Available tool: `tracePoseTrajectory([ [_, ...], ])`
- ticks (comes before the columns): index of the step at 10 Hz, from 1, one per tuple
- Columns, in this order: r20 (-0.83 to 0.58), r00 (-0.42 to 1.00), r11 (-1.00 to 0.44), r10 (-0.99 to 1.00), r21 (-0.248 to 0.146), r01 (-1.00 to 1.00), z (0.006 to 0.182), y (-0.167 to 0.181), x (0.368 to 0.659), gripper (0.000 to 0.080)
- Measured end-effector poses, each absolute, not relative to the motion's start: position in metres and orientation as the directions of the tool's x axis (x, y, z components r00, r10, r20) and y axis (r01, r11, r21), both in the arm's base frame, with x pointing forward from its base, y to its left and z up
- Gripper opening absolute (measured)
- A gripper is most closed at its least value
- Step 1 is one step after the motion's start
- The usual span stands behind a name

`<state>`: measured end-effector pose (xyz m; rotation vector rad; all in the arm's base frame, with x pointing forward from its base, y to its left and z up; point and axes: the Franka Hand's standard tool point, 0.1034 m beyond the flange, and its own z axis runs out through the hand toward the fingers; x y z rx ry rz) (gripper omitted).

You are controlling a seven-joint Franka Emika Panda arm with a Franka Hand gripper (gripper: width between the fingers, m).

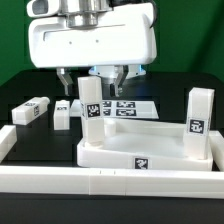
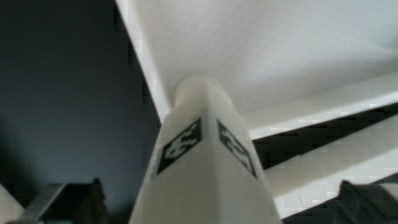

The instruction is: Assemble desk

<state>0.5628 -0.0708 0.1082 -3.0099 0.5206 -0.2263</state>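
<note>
The white tabletop [image 1: 140,150] lies tray-like on the black table, rim up. One white leg [image 1: 92,112] stands upright in the corner towards the exterior view's left, and a second leg [image 1: 197,125] stands at its right end. My gripper [image 1: 92,84] hangs over the left leg, open, with a finger on each side of the leg's top. In the wrist view the tagged leg [image 2: 205,150] runs between my dark fingertips [image 2: 68,203], with gaps on both sides. Two loose legs [image 1: 30,111] [image 1: 62,115] lie on the table at the left.
The marker board [image 1: 128,106] lies flat behind the tabletop. The long white border rail [image 1: 110,185] runs along the front and up the left side [image 1: 8,140]. The tabletop's inner face [image 2: 285,50] fills the wrist view behind the leg.
</note>
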Motion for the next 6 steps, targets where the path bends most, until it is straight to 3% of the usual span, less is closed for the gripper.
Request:
tracePoseTrajectory([
  [3,0.151,0.988,-0.999,0.034,-0.027,0.039,0.1082,-0.0719,0.5628,0.0649],
  [6,0.150,0.961,-0.973,0.231,0.009,0.233,0.1088,-0.0727,0.5633,0.0649],
])
